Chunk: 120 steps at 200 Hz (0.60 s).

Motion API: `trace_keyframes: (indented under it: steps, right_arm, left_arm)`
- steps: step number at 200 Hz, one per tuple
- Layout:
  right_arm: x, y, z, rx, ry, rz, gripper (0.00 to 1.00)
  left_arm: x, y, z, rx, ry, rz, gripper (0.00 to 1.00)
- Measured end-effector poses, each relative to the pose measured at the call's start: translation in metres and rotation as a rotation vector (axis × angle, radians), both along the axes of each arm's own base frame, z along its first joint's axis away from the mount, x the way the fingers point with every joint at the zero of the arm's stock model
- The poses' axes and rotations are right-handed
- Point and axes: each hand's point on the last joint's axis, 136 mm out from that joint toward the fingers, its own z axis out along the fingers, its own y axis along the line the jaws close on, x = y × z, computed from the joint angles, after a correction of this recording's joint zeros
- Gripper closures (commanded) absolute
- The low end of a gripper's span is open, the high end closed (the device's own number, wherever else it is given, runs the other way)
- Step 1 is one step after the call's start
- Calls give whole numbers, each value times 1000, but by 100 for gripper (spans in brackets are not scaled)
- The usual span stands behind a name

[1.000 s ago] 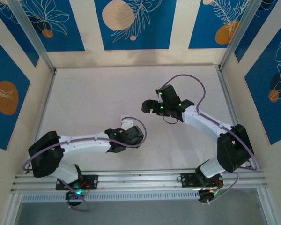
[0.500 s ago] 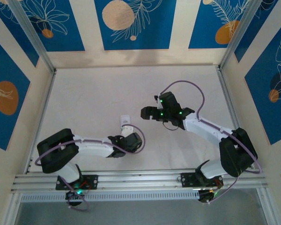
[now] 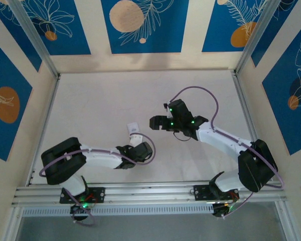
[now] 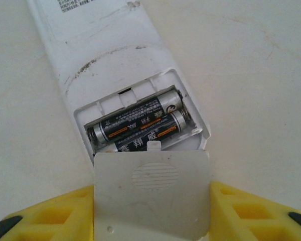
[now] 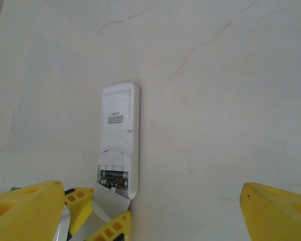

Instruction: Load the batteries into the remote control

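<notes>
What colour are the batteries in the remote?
Black batteries with orange bands, silvery ends; left wrist view best.

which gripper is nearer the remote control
Left. Left gripper sits at the battery end of the remote control, jaws around the battery cover; right gripper hovers apart to its right.

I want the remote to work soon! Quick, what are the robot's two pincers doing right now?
Left pincer: closing on the white battery cover.
Right pincer: open, holding nothing.
</notes>
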Motion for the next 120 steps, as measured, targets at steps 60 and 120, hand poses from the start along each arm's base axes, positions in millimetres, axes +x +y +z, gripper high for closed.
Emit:
trace_keyframes:
  steps: [60,120]
  right_arm:
    - [45,25,-19,-110,117,-75,11]
    - [58,106,-65,-224,195,-32,9]
  left_arm:
    - [-17,20,70,-220,-18,-4,58]
    - [-30,85,113,-283,-31,20,57]
